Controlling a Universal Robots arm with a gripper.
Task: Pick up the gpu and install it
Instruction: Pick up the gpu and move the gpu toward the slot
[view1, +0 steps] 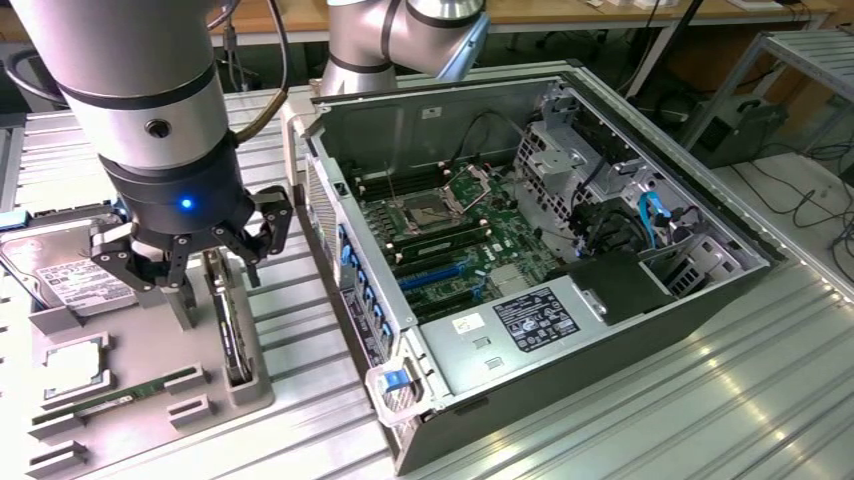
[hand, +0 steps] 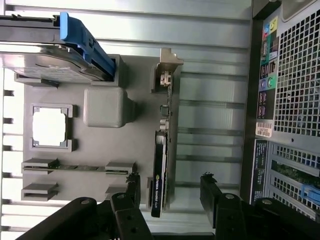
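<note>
Hand (hand: 170, 181) hangs open above the upright gpu (hand: 158, 170).

You have the arm (view1: 144, 90) standing nearly upright, wrist (view1: 180, 205) pointing straight down; your gripper (view1: 198, 272) hangs below it with its black fingers (hand: 212, 196) spread wide apart.

Lab: robot arm (view1: 147, 100), opened computer (view1: 400, 110), metal workbench (view1: 747, 400).
</note>
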